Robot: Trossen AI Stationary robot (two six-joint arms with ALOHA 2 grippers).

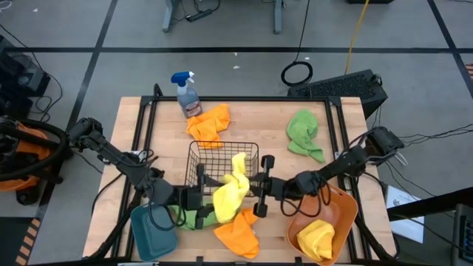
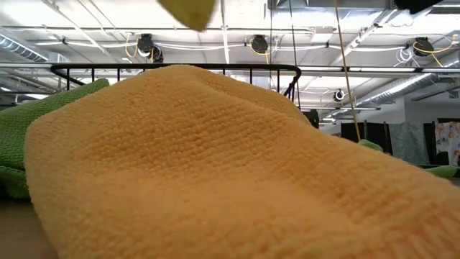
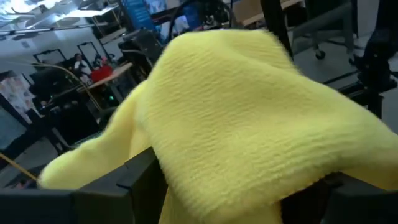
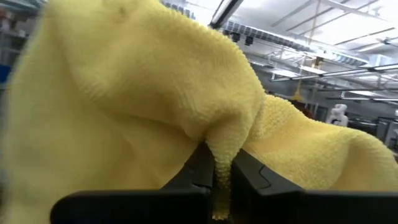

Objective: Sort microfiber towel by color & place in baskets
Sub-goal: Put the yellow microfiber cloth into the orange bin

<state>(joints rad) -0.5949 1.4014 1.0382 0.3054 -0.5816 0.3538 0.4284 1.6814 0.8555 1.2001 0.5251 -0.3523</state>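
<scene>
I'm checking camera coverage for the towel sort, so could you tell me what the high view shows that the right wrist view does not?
Only the high view shows the black wire basket, teal tub, orange tub holding a yellow cloth, the spray bottle, and green and orange towels on the table. Only the right wrist view shows the right hand pinching a fold shut. Both show the yellow towel.

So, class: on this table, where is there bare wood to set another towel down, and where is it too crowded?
Free: the strip between the orange towel by the spray bottle and the green towel, and the left edge above the teal tub. Crowded: the front middle, where both end effectors meet at the yellow towel by the wire basket, and the orange tub.
</scene>
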